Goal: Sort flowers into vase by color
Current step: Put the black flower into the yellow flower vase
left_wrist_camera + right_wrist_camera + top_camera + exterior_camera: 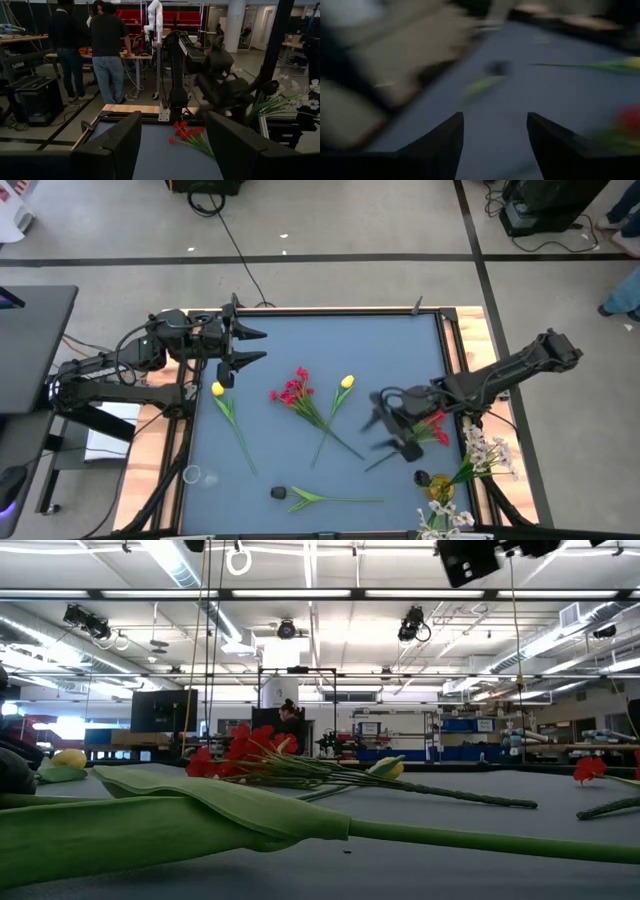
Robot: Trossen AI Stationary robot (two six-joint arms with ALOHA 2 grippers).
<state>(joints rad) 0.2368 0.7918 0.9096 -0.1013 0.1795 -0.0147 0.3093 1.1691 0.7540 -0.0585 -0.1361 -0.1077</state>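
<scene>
**A:** While the high view is showing the whole table, where are the flowers lying?

**B:** A red cluster (291, 391) is lying mid-table with a yellow tulip (346, 382) just beside it, another yellow tulip (218, 389) is sitting near the left gripper (252, 347), and a dark bud (279, 493) with its green stem is lying along the near edge. White sprays (487, 452) are already standing by the table's right edge. The right gripper (390, 435) is swinging past a second red flower (433, 428), fingers parted and empty as far as I am judging. The left one is waiting at the far left corner, jaws released.

**A:** And the low view?

**B:** It is looking along the dark bud's stem and leaf (220, 812), with the red cluster (240, 752) lying flat behind it. No gripper is reaching the table surface here.

**A:** Left wrist view?

**B:** Its fingers (112, 145) are standing apart with nothing between them, facing red blossoms (186, 132) and the right arm beyond.

**A:** Right wrist view?

**B:** It is blurring badly; the fingers (447, 142) are spread over bare mat, red showing off to one side.

**A:** So how should the pick be going?

**B:** I am thinking it is swinging past the red flower near it, toward the flowers mid-table: centre the stem between the fingers, take it below the bloom, and lift level so nothing is snagging the white sprays.
</scene>
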